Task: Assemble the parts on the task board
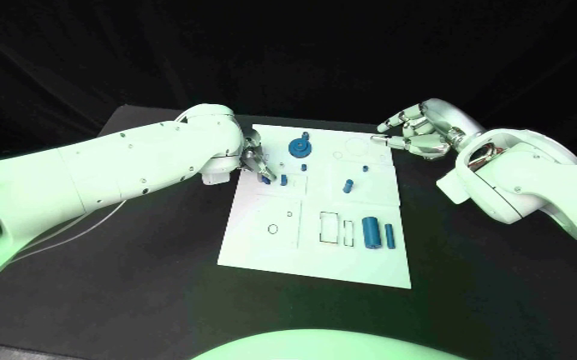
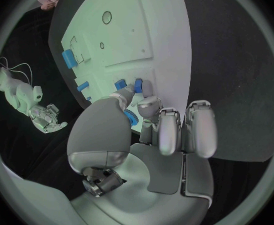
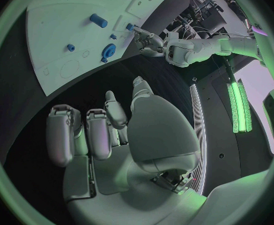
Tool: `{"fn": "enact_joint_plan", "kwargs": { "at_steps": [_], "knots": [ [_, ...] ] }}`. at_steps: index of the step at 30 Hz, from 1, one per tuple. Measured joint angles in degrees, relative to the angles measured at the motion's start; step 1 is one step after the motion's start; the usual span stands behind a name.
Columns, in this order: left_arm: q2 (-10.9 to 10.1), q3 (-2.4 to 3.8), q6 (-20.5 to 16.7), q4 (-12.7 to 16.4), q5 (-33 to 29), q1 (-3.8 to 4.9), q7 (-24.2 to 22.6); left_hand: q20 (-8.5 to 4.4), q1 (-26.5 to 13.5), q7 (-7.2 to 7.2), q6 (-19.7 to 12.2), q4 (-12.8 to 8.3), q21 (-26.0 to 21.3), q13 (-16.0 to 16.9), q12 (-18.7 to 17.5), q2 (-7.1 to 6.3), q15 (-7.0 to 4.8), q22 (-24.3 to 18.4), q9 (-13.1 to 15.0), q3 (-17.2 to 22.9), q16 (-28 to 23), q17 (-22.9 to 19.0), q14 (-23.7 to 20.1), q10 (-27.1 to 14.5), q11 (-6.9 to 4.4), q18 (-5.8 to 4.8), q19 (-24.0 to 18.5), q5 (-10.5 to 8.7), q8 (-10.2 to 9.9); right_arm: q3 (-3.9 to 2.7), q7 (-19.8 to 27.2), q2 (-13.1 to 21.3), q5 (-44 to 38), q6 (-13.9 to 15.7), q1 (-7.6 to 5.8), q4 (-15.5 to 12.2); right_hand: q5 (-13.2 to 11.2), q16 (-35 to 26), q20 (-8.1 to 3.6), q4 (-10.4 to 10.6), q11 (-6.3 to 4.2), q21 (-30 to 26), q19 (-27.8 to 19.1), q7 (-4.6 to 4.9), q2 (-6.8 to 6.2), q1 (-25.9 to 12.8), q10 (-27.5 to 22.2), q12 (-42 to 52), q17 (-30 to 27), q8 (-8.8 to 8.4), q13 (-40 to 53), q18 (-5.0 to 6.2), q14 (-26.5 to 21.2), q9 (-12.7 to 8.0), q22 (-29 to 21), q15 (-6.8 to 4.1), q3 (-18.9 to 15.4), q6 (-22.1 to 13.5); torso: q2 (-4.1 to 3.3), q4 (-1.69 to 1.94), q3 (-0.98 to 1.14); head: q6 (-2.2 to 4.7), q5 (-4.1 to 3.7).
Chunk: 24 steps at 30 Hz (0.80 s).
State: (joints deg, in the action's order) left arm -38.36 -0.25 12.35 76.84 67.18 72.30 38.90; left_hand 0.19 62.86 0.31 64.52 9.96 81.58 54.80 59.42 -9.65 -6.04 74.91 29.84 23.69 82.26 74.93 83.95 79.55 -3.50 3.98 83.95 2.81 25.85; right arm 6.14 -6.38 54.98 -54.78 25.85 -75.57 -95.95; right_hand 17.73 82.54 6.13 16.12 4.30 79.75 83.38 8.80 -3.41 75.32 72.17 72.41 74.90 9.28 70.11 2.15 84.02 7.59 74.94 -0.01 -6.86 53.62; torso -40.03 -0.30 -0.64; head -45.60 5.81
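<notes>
Fingers of my left hand (image 1: 253, 162) pinch a blue part (image 1: 267, 181) at the task board (image 1: 315, 256) left edge; right hand (image 1: 415, 133) hovers far-right, loosely curled, holding nothing.

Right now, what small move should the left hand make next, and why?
Probably close its fingertips on the small blue cylinder part and lift it. The left hand is at the left edge of the white task board, fingers around that part, while the right hand hovers off the board's far right corner, holding nothing.
</notes>
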Motion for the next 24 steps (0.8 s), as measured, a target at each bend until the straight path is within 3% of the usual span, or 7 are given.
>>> {"fn": "enact_joint_plan", "kwargs": {
  "at_steps": [24],
  "knots": [
    [0.34,0.00,0.20,-0.05,1.20,0.00,0.45,0.00,0.08,-0.31,0.30,0.44,0.24,0.91,0.72,0.52,-0.20,0.04,-0.31,-1.14,0.00,-0.01,0.20,0.50,-0.09,0.00,0.00,0.00,0.00,0.00,0.00,-0.01,0.00,0.00,0.00,-0.02,0.00,0.00,0.00,0.00,0.00,0.00,0.00,0.00,0.00,0.00,0.00,0.00,0.04,0.00,0.00,0.00,0.00,-0.01,-0.02,0.00,0.00,0.00,-0.02,-0.04,0.02,0.03,-0.03]
  ]
}}
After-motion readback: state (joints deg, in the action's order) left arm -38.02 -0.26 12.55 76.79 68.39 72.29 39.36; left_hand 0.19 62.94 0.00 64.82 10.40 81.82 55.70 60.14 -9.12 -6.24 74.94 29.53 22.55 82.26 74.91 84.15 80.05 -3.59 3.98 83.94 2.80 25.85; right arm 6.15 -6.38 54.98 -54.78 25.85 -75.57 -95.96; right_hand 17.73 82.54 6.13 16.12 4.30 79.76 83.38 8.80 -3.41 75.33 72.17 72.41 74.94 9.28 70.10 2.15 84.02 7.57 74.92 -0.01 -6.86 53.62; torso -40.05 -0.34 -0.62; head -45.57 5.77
